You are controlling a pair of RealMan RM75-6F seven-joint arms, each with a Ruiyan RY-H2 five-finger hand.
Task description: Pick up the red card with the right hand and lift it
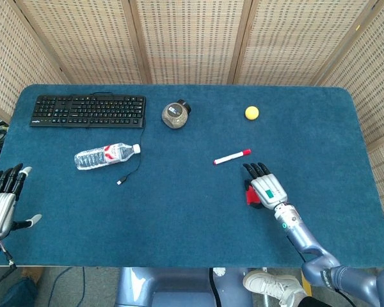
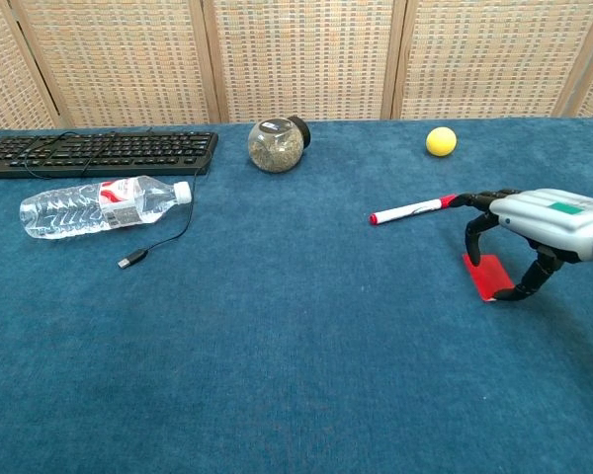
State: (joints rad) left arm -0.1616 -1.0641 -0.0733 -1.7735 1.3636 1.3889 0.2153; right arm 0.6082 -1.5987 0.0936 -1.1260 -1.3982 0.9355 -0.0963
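The red card [image 2: 486, 276] lies low at the blue table cloth, right of centre. My right hand [image 2: 539, 225] arches over it, with fingertips [image 2: 471, 249] at its far edge and the thumb at its near edge, pinching it. In the head view the red card [image 1: 251, 196] peeks out at the left of my right hand [image 1: 267, 190], mostly hidden beneath it. My left hand [image 1: 2, 203] hovers off the table's left edge, fingers spread and empty.
A red-capped marker [image 2: 411, 210] lies just beyond the right hand's fingers. Further back sit a yellow ball [image 2: 440, 141] and a glass jar [image 2: 277, 144]. On the left are a keyboard [image 2: 97, 153], a water bottle [image 2: 99, 205] and a cable end [image 2: 131, 261].
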